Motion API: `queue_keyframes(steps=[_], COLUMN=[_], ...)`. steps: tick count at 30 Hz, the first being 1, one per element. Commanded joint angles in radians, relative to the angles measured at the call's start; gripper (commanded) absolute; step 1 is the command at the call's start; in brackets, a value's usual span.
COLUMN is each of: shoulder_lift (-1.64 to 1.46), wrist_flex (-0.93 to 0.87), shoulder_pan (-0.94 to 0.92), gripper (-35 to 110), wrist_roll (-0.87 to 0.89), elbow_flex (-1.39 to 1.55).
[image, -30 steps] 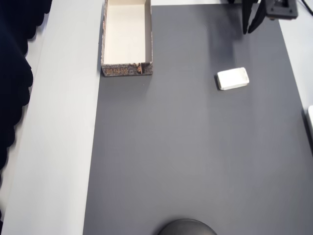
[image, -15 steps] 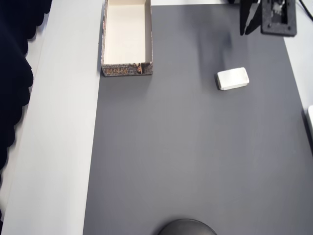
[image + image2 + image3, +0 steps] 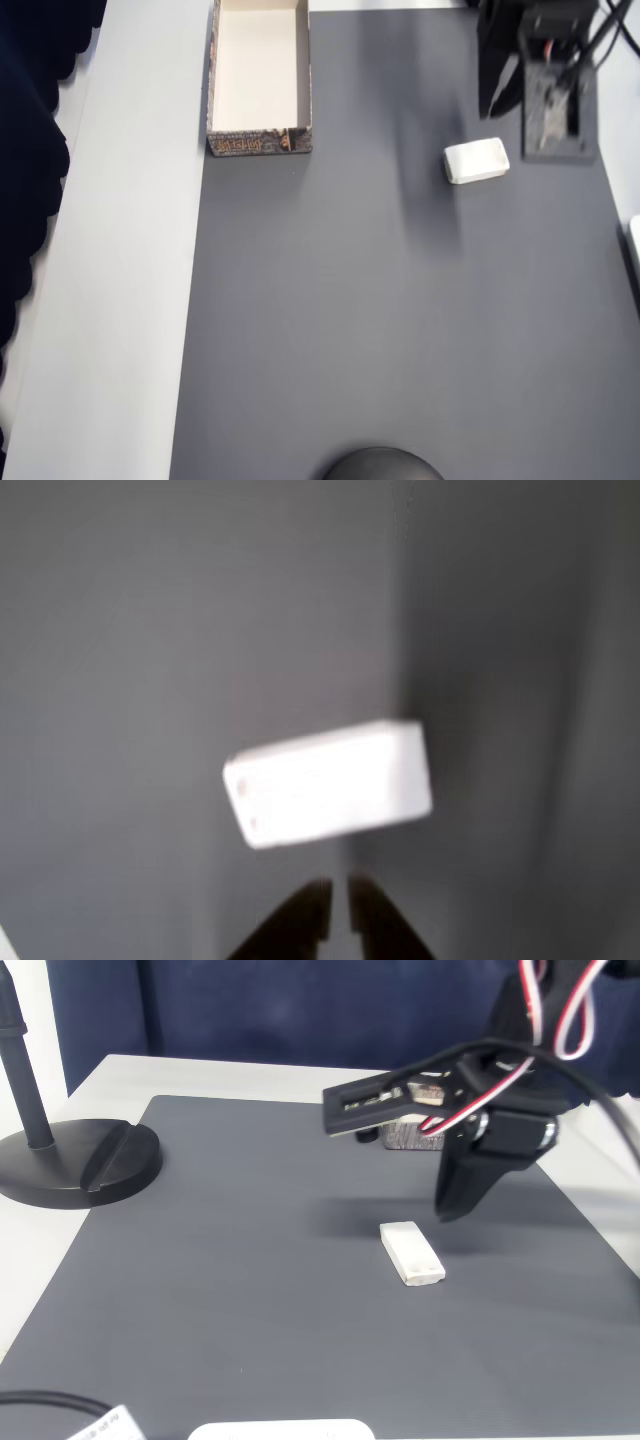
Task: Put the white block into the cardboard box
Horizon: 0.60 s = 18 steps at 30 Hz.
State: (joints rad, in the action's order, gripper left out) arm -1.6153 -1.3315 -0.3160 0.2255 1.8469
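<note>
Your tool (image 3: 492, 100) hangs above the grey mat near the surface's far right corner in the overhead view, its dark fingers pressed almost together with only a thin slit between the tips, pinching nothing. In the wrist view the tool (image 3: 338, 905) points at the mat just below the white block (image 3: 328, 783), and the two are apart; that view is blurred. The white block (image 3: 476, 161) lies flat on the mat, toward the right edge in the overhead view, just beside the tool's tips. In the fixed view the white block (image 3: 411, 1252) sits on the mat a little in front of the tool (image 3: 448, 1208). The cardboard box (image 3: 260, 140) stands at the mat's far left corner in the overhead view, well apart from the block, its cream inside bare.
</note>
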Motion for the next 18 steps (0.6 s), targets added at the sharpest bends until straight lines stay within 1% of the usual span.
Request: queue_keyframes(steps=[1,9,14,18], shoulder_lift=[0.046,0.061,0.077,0.103], wrist_flex=[0.000,-0.008,-0.106,-0.110], shoulder_pan=[-0.008,-0.009,-0.021,-0.020], gripper=[-2,-2,-2,-2], wrist_roll=[0.023,0.054,0.058,0.072], elbow_flex=[-0.133,-0.133,-0.143,-0.164])
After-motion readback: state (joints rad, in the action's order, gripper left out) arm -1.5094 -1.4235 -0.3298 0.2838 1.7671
